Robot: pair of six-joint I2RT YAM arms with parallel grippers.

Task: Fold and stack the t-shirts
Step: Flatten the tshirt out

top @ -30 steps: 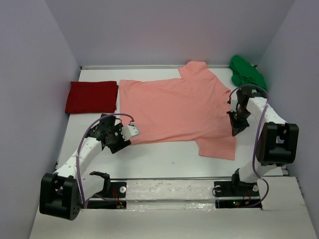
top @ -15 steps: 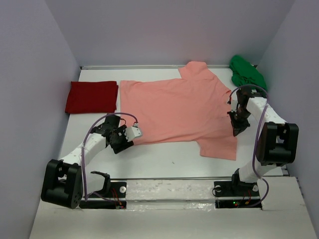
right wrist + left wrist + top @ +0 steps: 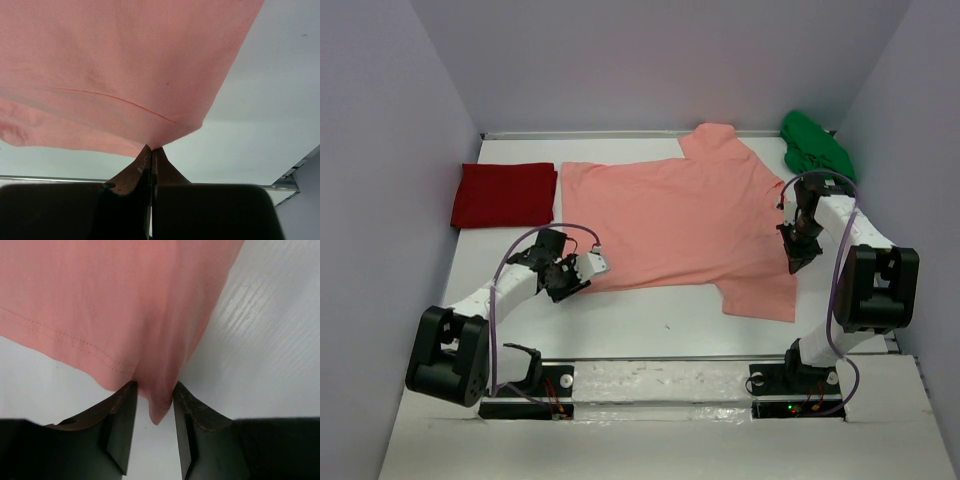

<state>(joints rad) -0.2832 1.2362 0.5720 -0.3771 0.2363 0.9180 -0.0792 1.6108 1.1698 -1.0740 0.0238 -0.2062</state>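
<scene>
The salmon-pink cloth t-shirt is spread flat mid-tabletop. Its near-left hem corner is straddled by the left gripper's parted fingers; its right edge is pinched by the right gripper's closed fingers.

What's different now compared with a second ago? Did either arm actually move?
The left gripper slid toward the near left corner of the salmon-pink shirt; that corner now sits between its fingers, which are not yet closed. The right gripper stayed put, clamped on the shirt's right edge. The pink shirt, the folded deep red shirt and the green shirt lie as before.
</scene>
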